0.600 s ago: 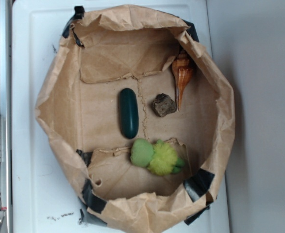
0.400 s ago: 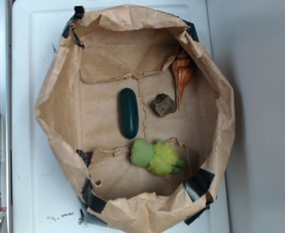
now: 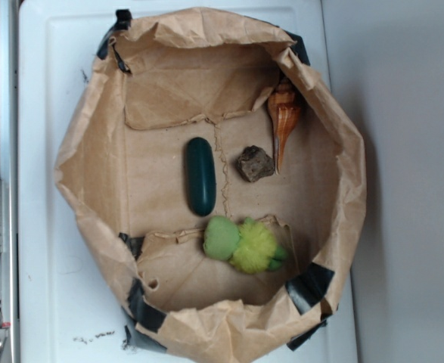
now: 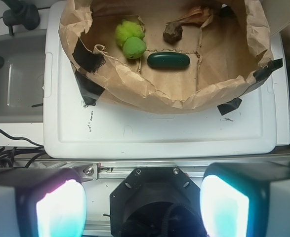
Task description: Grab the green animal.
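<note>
Our tool [image 4: 144, 205] hangs released, its two pads spread wide with nothing between them, well back from the bag [image 4: 149, 96]. We judge we are at the very start: the approach is not yet begun. The animal [image 4: 129, 39] lies far ahead and slightly left of the tool, inside the bag, just beside the capsule [image 4: 168, 60]. Next we must travel forward over the paper rim, then descend onto the animal. Nothing differs from the earlier frame.
</note>
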### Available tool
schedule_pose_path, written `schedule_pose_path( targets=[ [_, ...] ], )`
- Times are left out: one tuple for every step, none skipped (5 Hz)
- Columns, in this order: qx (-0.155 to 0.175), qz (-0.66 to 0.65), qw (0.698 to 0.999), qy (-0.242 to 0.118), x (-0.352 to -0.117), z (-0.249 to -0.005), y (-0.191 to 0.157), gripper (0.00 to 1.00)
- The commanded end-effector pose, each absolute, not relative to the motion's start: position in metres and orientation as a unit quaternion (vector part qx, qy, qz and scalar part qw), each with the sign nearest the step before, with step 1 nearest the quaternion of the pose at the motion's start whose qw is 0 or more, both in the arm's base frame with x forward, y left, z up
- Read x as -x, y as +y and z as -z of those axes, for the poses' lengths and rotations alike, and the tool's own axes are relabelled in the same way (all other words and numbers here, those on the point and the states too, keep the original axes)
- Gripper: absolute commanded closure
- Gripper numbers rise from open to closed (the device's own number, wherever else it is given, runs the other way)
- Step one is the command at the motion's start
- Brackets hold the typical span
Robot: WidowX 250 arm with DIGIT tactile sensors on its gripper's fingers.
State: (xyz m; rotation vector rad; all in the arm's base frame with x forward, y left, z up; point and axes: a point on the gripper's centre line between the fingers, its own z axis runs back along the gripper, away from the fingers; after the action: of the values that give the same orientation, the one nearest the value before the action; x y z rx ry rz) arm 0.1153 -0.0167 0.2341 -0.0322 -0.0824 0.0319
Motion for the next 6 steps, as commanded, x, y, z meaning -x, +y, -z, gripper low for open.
schedule_pose_path(
  targets=[
    [0.017,-0.015,0.999,-0.047,-0.117,-0.238,-0.017,0.00],
    [0.049,0.104,0.993,0.029,-0.166,-0.214,-0.019,0.00],
    [0.022,0.168,0.986,0.010,-0.217,-0.190,-0.021,0.00],
    [0.034,0.233,0.971,-0.030,-0.252,-0.204,-0.023,0.00],
    [0.063,0.274,0.955,-0.094,-0.257,-0.223,-0.024,0.00],
    [0.057,0.277,0.951,-0.125,-0.263,-0.188,-0.019,0.00]
  ],
)
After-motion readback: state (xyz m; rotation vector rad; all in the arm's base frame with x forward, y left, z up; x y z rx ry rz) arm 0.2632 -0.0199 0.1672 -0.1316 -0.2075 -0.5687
